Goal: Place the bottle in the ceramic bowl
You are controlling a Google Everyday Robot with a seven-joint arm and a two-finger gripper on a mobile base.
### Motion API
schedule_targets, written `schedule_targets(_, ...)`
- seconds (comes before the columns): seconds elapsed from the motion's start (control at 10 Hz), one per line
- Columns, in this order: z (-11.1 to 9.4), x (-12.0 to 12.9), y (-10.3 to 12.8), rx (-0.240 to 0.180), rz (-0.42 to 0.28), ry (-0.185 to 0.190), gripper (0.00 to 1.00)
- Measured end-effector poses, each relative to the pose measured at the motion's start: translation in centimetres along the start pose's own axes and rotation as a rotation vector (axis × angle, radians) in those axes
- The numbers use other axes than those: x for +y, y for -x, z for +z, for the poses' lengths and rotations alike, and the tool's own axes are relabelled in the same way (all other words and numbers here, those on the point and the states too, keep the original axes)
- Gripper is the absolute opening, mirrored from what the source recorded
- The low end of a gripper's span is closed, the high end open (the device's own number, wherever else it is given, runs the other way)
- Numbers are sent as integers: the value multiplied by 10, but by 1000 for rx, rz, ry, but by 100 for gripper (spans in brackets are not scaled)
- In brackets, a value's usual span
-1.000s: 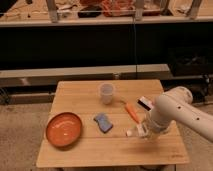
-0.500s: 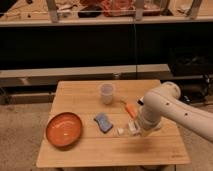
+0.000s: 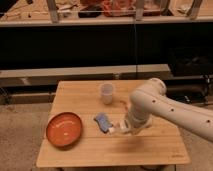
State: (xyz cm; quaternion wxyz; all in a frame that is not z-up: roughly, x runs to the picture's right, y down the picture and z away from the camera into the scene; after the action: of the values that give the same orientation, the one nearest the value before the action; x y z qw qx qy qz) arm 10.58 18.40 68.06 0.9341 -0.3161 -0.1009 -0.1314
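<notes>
Arm has swung left; hand [image 3: 121,129] over wooden table [image 3: 75,92].

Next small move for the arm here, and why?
Probably shift the claw toward the ceramic bowl, leftward in the camera view, skirting the near side of the blue sponge. The bottle is at the claw's tip, just right of the sponge, and the bowl sits further left. I cannot tell whether the bottle is actually held.
</notes>
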Motion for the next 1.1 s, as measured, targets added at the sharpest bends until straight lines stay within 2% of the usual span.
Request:
schedule_targets(0.2, 3, -11, 23, 4, -12, -1, 0)
schedule_targets(0.5, 8, -19, 37, 5, -17, -1, 0)
schedule_targets(0.8, 17, -33, 74, -2, -31, -4, 0)
schedule_targets(1.1, 21, -43, 90, -3, -40, -8, 0)
